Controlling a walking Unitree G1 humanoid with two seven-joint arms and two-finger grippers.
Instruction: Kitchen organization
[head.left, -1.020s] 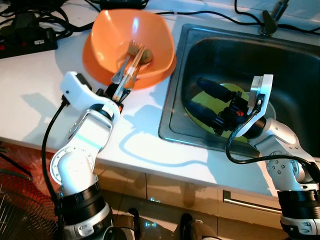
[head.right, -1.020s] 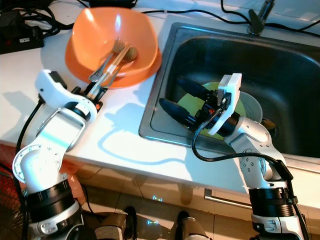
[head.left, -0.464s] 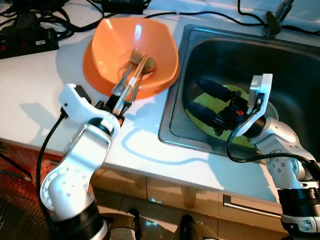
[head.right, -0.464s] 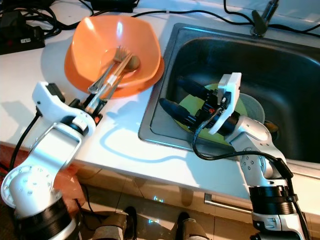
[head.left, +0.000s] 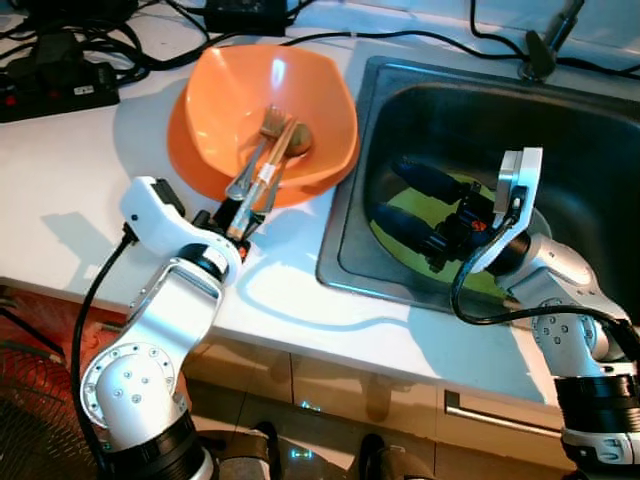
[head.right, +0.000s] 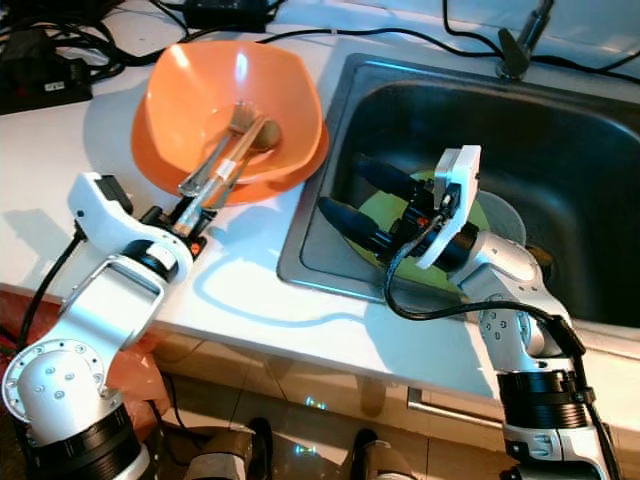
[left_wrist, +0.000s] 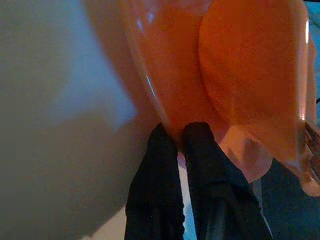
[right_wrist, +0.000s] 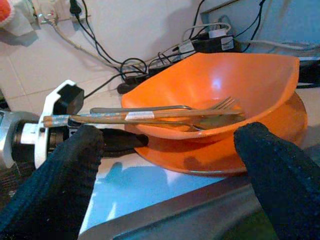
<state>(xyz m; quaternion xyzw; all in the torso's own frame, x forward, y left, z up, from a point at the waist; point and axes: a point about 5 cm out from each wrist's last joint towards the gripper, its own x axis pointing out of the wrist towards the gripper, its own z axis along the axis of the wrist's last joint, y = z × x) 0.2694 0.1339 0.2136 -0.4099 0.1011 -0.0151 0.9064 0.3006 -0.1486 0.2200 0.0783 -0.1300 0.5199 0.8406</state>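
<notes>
Left hand (left_wrist: 176, 140) fingers pinched together; right hand (head.right: 362, 195) fingers spread.

orange bowl (head.left: 265, 105) | upright on counter beside sink | fork (head.left: 256, 150), chopsticks (head.left: 268, 160) leaning inside

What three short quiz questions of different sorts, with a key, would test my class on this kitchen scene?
1. True or false: the right hand hangs open over the yellow-green plate in the sink.
2. What does the left hand pinch?
A. the orange plate under the orange bowl
B. a black cable
C. the tap
3. Fill in: the fork and chopsticks lie in the orange ____.

Key: 1 true; 2 A; 3 bowl.
</notes>
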